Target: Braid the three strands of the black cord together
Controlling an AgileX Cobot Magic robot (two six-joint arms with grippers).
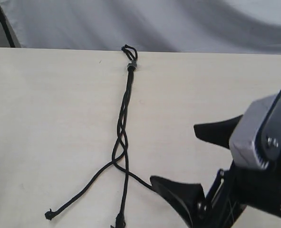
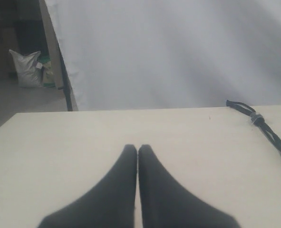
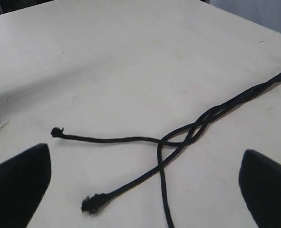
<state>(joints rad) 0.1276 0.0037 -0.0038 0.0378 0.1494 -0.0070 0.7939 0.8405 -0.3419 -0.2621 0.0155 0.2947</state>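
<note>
black cord (image 1: 127,95) on table (image 1: 45,118), upper centre to lower centre | three strands (image 1: 125,190) fan out below | my right gripper (image 1: 173,153) lower right, beside them

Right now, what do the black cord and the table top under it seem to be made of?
The black cord: woven textile fibre, perhaps nylon or cotton. It is matte, with a faint braided texture and frayed tips. The table top: pale cream board, probably laminate or painted wood. It is smooth with a low sheen and shows a few small dark marks but no clear grain.

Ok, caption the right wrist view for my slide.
Open right tool over the partly braided cord, three loose strands on the table.
</note>
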